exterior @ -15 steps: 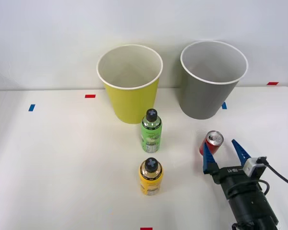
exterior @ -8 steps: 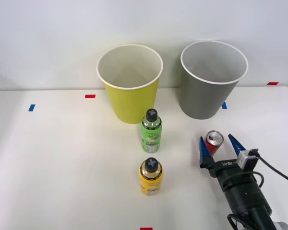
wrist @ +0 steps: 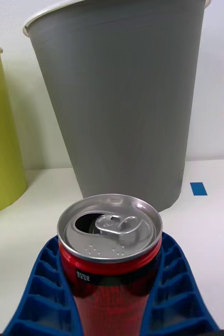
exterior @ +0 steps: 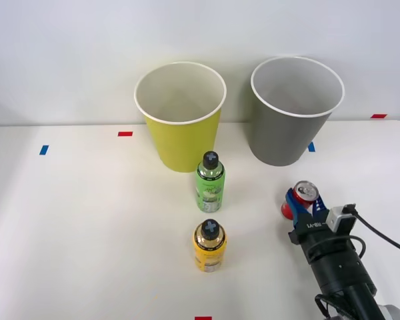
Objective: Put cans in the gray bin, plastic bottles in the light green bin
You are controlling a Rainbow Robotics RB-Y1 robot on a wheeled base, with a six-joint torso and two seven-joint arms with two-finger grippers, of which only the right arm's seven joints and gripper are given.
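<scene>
A white table (exterior: 87, 220) seen from above holds two tall round bins side by side at the back, a yellow-green bin (exterior: 181, 127) to the left and a gray bin (exterior: 295, 113) to the right. At the right front of the table, the robot's right gripper (exterior: 301, 208) has its two blue ribbed fingers (wrist: 43, 294) closed against the sides of a small red can (exterior: 300, 200), which stands upright on the table, in front of the gray bin and near it. The wrist camera shows the can's silver top and pull tab between the fingers, with the gray bin's wall rising just behind. The step in hand appears to be securing the can before lifting it. To do it well, the grip should stay firm and level so the can does not tilt or slip, the lift should go straight up until the can's base clears the gray bin's white rim, and release should come only once the can is over the opening, not over the rim. By count there is one can, two bins and two black-capped plastic bottles: a green-labelled bottle (exterior: 211, 183) standing just in front of the yellow-green bin, and a shorter yellow-labelled bottle (exterior: 209, 247) nearer the robot, both upright and well apart from the gripper.
</scene>
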